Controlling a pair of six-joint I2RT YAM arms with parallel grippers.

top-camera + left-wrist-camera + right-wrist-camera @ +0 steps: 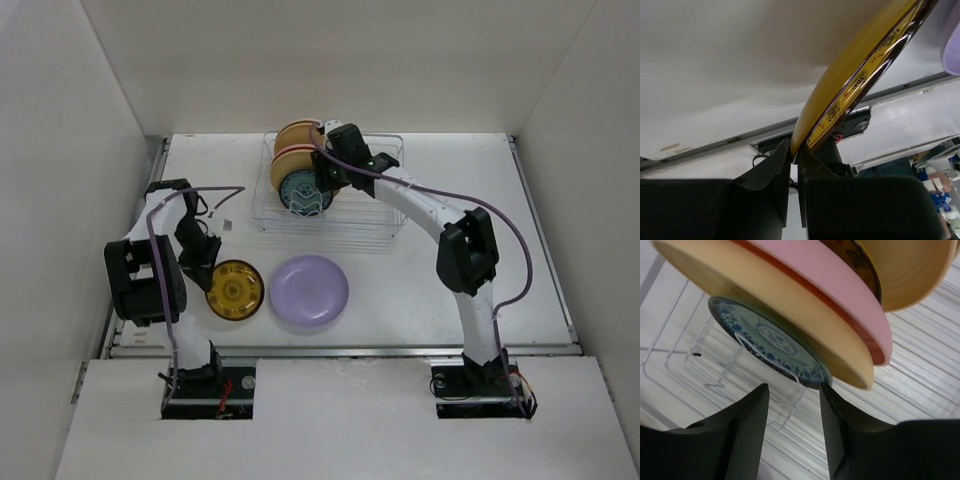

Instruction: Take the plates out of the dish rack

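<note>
The left hand (795, 154) is pressed together on the rim of the amber plate (860, 75), one finger on each face. Seen from above, this plate extends away from the hand, low over the worktop (400, 300); whether it touches the surface cannot be determined. The lavender plate (309, 290) lies flat on the worktop just beyond the amber plate, on the side away from the left hand.

The right hand (794, 390) is spread and holds nothing. It sits at the dish rack (372, 218). The teal plate (770, 340) stands on edge in the rack directly ahead of the hand, its lower rim just in front of the gap between the fingers. Contact with either finger cannot be determined. Behind the teal plate, farther from the hand, stand a cream plate (765, 295), the pink plate (840, 290) and further plates, packed close together.
</note>
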